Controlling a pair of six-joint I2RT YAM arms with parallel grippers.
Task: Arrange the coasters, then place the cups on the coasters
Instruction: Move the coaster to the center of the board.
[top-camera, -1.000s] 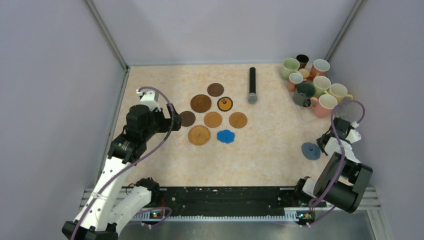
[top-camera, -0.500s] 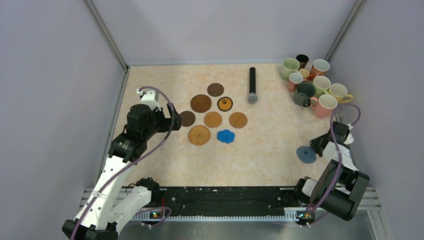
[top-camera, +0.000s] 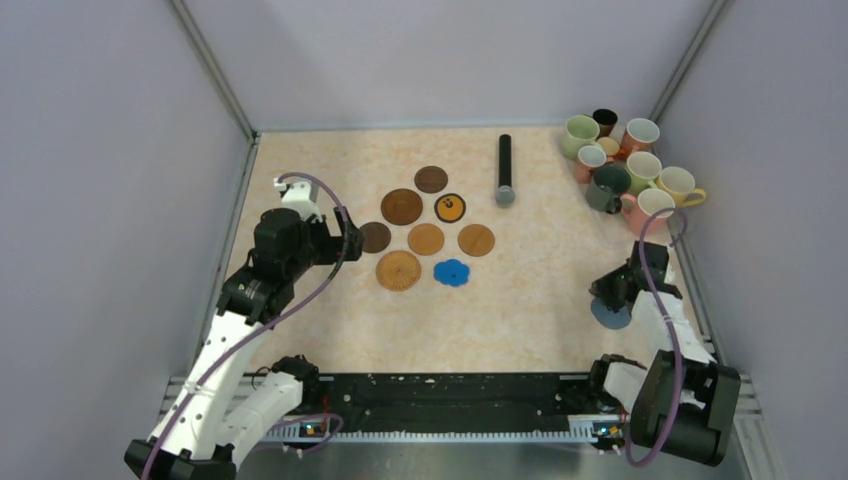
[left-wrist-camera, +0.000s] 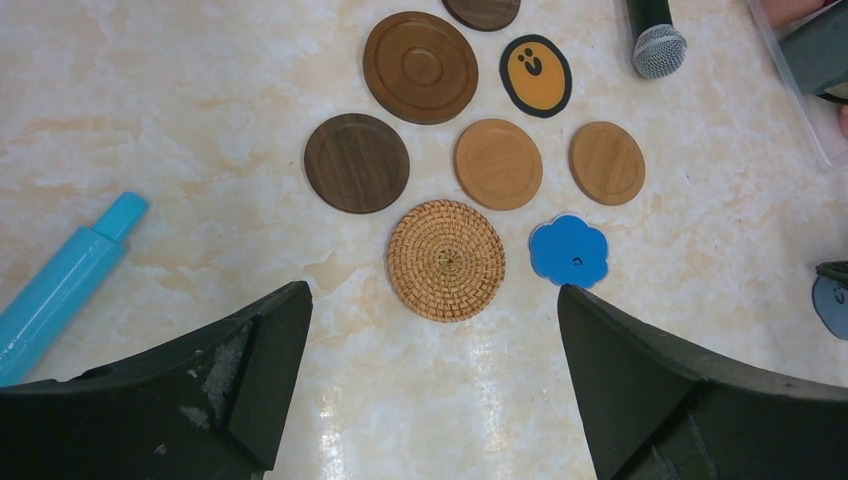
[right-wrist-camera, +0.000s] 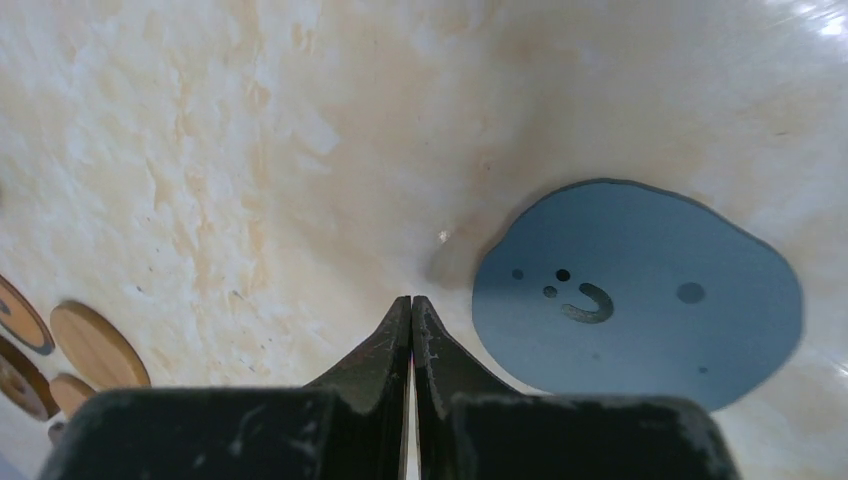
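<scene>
Top external view: a beige marbled bench (top-camera: 530, 270) carries everything, with the two arms rising from its near edge. The left arm (top-camera: 262, 285) reaches along the left side. The left gripper (left-wrist-camera: 432, 292) has its jaws spread wide, with nothing between them; it hangs above the near left of the coaster group.

The cups (top-camera: 625, 165) stand packed together in the far right corner. They include pale green, pink, dark green, yellow and dark brown ceramic mugs, all upright. None of them is on a coaster.

A long black cylinder with a grey mesh tip (top-camera: 505, 170) lies towards the far edge, between the cups and the coasters, its tip pointing at the near edge.

Eight coasters lie flat and apart from one another left of centre:
- a large brown wooden disc (top-camera: 401, 207)
- a woven rattan disc (top-camera: 398, 270), nearest the near edge
- a dark walnut disc (top-camera: 375, 237), nearest the left edge
- two tan wooden discs (top-camera: 425, 239) (top-camera: 476, 240)
- a dark brown disc (top-camera: 431, 179), farthest back
- a black-rimmed orange oval with a face (top-camera: 450, 207)
- a small blue flower-shaped mat (top-camera: 452, 272)

Well apart from these, close to the near right corner, a grey-blue rounded mat with a cut-out face (right-wrist-camera: 640, 300) lies flat.

The right gripper (right-wrist-camera: 411, 300) is fully closed, its tips pressed together and holding nothing. The tips are low over the bare bench just beside that mat's edge, not touching it.

The left wrist view also shows a light blue plastic cylinder (left-wrist-camera: 65, 285) lying at its left edge.
</scene>
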